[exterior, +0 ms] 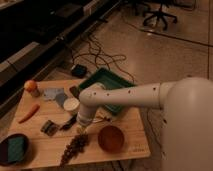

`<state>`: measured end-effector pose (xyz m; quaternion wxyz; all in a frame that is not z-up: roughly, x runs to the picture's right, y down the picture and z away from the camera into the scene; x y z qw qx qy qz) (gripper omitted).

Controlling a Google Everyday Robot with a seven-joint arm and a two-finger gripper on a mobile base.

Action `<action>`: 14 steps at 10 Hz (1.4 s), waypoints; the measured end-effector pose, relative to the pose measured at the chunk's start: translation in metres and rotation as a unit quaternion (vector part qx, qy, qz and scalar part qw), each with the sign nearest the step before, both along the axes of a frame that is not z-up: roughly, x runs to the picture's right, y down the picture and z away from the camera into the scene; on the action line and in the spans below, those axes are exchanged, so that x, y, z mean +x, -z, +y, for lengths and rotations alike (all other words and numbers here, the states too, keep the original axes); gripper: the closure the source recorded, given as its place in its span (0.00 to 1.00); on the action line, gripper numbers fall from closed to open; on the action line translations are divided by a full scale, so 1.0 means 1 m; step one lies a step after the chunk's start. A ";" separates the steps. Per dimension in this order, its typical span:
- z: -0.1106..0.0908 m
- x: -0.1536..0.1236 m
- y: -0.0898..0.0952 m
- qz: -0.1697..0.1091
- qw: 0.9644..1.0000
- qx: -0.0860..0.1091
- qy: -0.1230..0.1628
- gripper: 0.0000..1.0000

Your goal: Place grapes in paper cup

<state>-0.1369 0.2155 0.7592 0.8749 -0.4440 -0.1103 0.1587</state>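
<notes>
1. Grapes [75, 146], an elongated bunch of small dark purple-brown round fruit: lies on the near part of the light wooden tabletop [42, 144], slanting from near-left up to far-right.
2. Small white round paper cup [71, 105] with a pale rim: stands upright farther back, near the middle of the tabletop, well apart from the bunch.
3. Two-finger gripper [80, 131] on the end of the white robot arm [135, 95]: points down, between the paper cup and the bunch, just over the far-right tip of the fruit. Cannot tell whether it is spread or closed, nor whether it touches the bunch.
4. White robot arm: reaches in from the right and crosses in front of the dark green rectangular tray [106, 79] at the far right of the tabletop.
5. Reddish-brown round bowl [111, 138]: sits near the near-right corner, just right of the bunch.
6. Orange carrot [28, 113]: lies tilted on the left side.
7. Small round orange fruit [31, 86]: sits at the far-left corner.
8. Pale blue cloth [52, 93]: lies flat just beyond the paper cup, to its left.
9. Dark round plate [5, 150] holding a green rectangular sponge [16, 148]: rests at the near-left corner.
10. Small dark striped packet [48, 127]: lies left of the gripper.
11. Black cables [95, 54]: trail over the speckled floor beyond the tabletop.
</notes>
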 end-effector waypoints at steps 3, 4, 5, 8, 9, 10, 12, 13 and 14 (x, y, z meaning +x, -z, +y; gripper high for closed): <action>0.010 -0.003 -0.002 -0.023 1.000 -0.016 0.012 0.38; 0.014 -0.004 -0.003 -0.031 0.999 -0.023 0.017 0.38; 0.015 -0.005 -0.004 -0.036 0.999 -0.026 0.019 0.38; 0.021 -0.008 -0.004 -0.054 0.998 -0.035 0.028 0.38; 0.022 -0.008 -0.004 -0.063 0.997 -0.036 0.032 0.38; 0.024 -0.009 -0.004 -0.071 0.996 -0.039 0.034 0.38; 0.025 -0.009 -0.006 -0.079 0.995 -0.043 0.035 0.38; 0.026 -0.008 -0.006 -0.079 0.995 -0.045 0.034 0.38; 0.026 -0.006 -0.007 -0.079 0.995 -0.047 0.031 0.38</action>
